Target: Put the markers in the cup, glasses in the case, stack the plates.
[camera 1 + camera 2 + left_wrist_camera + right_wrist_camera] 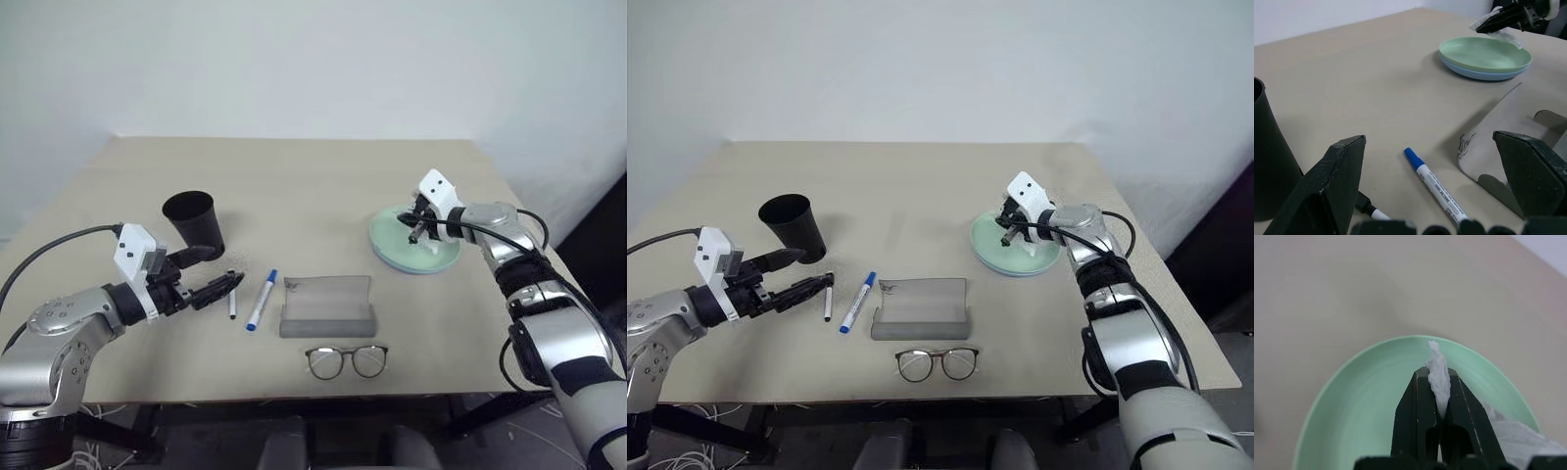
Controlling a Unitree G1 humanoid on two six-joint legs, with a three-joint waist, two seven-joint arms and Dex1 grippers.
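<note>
left eye view: the right gripper [419, 227] is seen over the stacked plates [392, 245], pinched on a white tissue [431, 247]. the tissue should be let go on the top plate of the stack. the left gripper [211, 274] is spread wide beside the cup [194, 223], near the markers [260, 299]; the glasses [347, 360] lie in front of the open case [327, 305].

left wrist view: the mint plate [1484, 54] is seen resting on the blue plate [1476, 74], both shallow and smooth.

right wrist view: twisted tissue is clamped between the black fingers [1418, 416].
</note>
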